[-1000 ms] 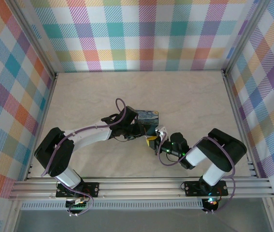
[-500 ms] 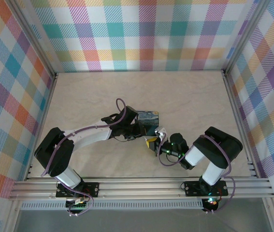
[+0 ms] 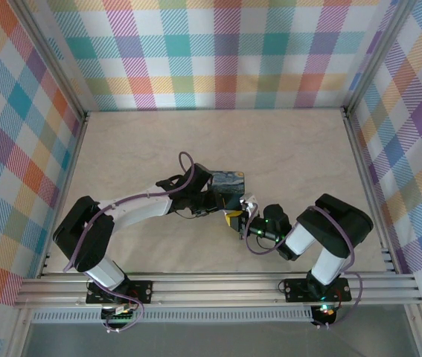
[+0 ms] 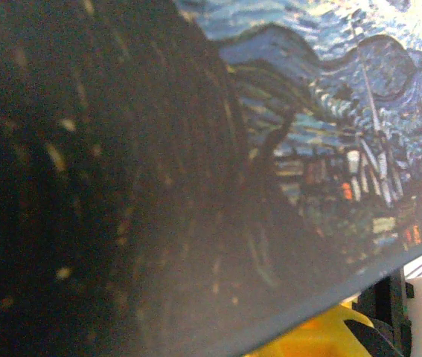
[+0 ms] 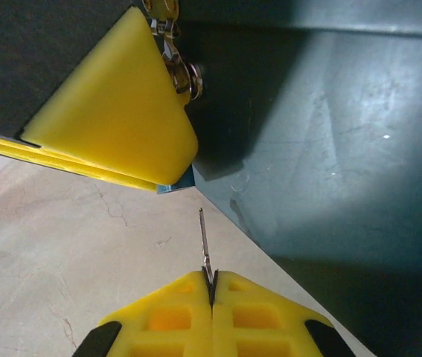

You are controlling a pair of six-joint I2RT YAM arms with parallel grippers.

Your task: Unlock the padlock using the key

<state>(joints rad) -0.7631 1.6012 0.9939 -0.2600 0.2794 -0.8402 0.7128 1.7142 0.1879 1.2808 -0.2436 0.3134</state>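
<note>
My right gripper [image 5: 211,286] is shut on the key [image 5: 204,242], a thin silvery blade that sticks out past the yellow fingertips. It points at the padlock [image 5: 180,181], of which a small blue corner shows between the yellow fingers [image 5: 114,104] of my left gripper [image 3: 231,216]. A short gap lies between the key's tip and that blue corner. Pale metal links [image 5: 175,63] hang above it against the dark box. The left gripper sits shut on the padlock, pressed against the starry-night box [image 3: 228,181].
The painted box lid [image 4: 330,111] lies right against the left wrist camera. The box's dark side wall [image 5: 330,149] stands just right of the key. Bare marbled tabletop [image 5: 62,245] lies under and left of the right gripper. Plaid walls [image 3: 211,52] ring the table.
The right arm has edged slightly left toward the box. Both grips and the box stay as they were.
</note>
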